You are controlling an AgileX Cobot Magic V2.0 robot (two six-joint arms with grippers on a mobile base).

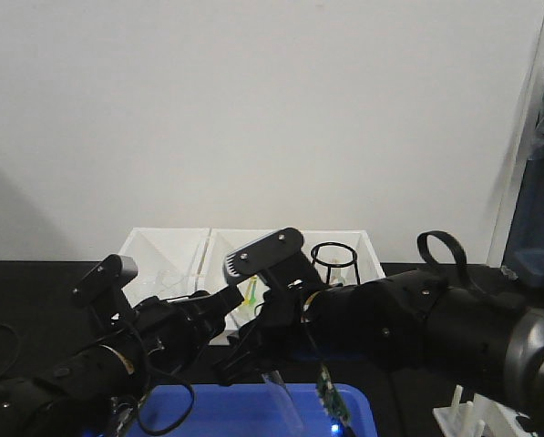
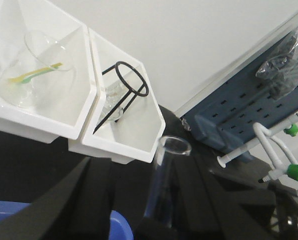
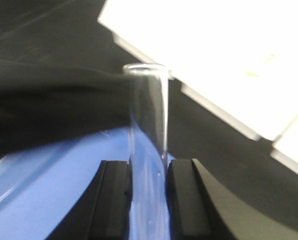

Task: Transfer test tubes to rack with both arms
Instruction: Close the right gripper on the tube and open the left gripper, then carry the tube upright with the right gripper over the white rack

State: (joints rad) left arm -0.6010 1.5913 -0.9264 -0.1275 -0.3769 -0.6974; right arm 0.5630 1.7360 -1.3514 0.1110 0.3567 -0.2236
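Observation:
One clear test tube (image 3: 149, 125) stands between the black pads of my right gripper (image 3: 148, 167), which is shut on its lower part, open rim pointing away. In the front view the tube (image 1: 286, 401) hangs slanted over the blue tray (image 1: 253, 411) beneath the right gripper (image 1: 244, 357). The left wrist view shows the same tube (image 2: 163, 185) rising between the widely spread fingers of my left gripper (image 2: 144, 167), which is open. The left gripper (image 1: 228, 299) sits close beside the right one, the arms crossing. The white rack (image 1: 477, 417) shows at the bottom right corner.
Three white bins (image 1: 167, 244) stand along the back wall; one holds a glass flask (image 2: 34, 70) and a black wire ring stand (image 2: 129, 85). A blue pegboard with hanging items (image 2: 248, 110) stands at the right. The table top is black.

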